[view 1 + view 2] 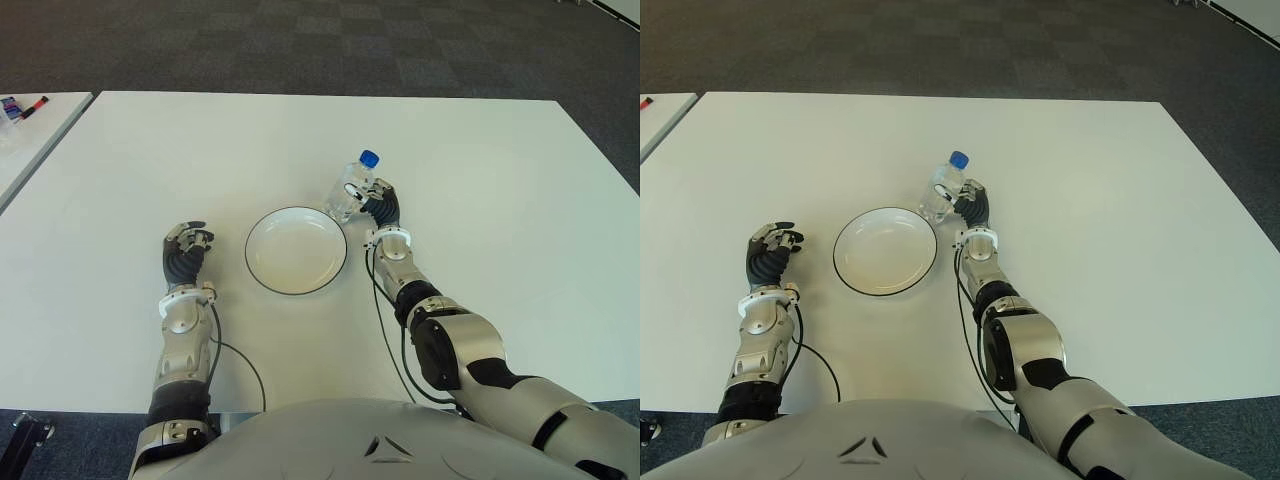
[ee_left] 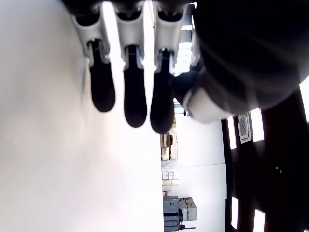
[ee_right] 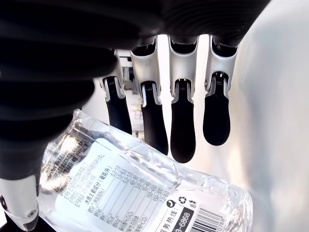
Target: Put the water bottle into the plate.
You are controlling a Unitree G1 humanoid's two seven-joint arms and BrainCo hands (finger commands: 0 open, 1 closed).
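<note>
Clear plastic is showing beside the right hand (image 1: 368,200), where the water bottle (image 1: 351,189) with its blue cap (image 1: 369,157) is leaning in that hand's grip over the white counter (image 1: 480,180), just beyond the far right edge of the plate (image 1: 296,250) and not inside it. Part of the bottle's lower body is being hidden behind the hand in the eye views. In the right wrist view the labelled bottle (image 3: 140,186) is sitting against the palm while the fingers (image 3: 183,130) are closed around it, so the hand is gripping it; whether the thumb is touching the plastic is hard to make out. The bottle's cap is being cut off in that view.

Left of the plate, the left hand (image 1: 186,246) is showing over the counter, its fingers (image 2: 135,96) curled and holding nothing.

At the far left edge, a second surface (image 1: 40,130) is carrying small objects (image 1: 22,106) that are too small to identify.
</note>
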